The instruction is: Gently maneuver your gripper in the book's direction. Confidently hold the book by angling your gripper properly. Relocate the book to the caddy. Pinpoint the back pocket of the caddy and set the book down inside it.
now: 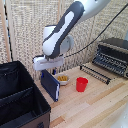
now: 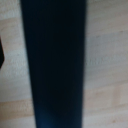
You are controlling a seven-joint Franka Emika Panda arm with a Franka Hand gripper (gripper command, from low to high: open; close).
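While the book [image 1: 50,85] stands upright under the gripper [image 1: 49,69], its lower corner looks to be resting on the wooden table [image 1: 95,107], though the exterior view does not settle whether it touches; the gripper sits over the book's top edge, and it is open, not closed on the book, though the fingers themselves are hidden behind the white block; in the wrist view the book [image 2: 56,65] fills the middle as a blurred dark band with pale wood on both sides, and no fingers show there; so the approach looks done at most; what is left is the grasp, the lift, the carry to the caddy [image 1: 20,100], which stands on the exterior view's left, near the book but apart from it, and the lowering into the back pocket [image 1: 11,79]; a red cup [image 1: 81,84] and a small bowl of yellow food [image 1: 62,78] stand on the far side from the caddy, off the likely path; a black toaster oven [image 1: 112,55] sits well apart
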